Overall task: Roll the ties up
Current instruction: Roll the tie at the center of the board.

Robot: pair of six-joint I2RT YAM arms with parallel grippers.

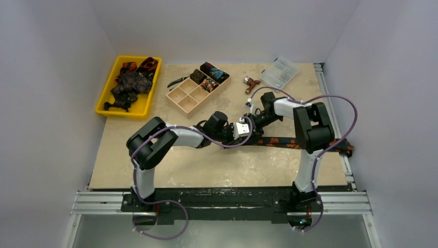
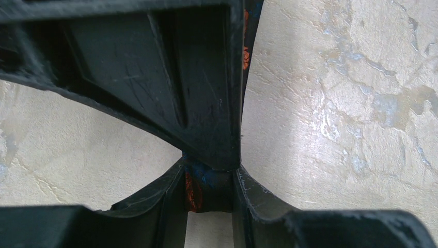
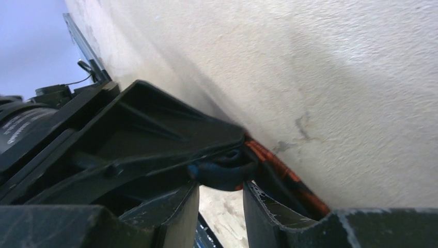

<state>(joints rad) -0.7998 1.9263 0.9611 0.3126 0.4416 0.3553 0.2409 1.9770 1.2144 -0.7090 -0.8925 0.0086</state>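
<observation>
Necktie [image 1: 279,141], black with orange blotches, looks limp, light, slippery; I'd hold its end, where my left gripper [image 2: 209,178] and right gripper [image 3: 221,182] both pinch the fabric.

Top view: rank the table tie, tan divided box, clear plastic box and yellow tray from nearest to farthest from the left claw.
From the left claw:
1. table tie: gripped at its end, the rest stretching right.
2. tan divided box: behind, slightly left.
3. clear plastic box: back right.
4. yellow tray: back-left corner.
</observation>
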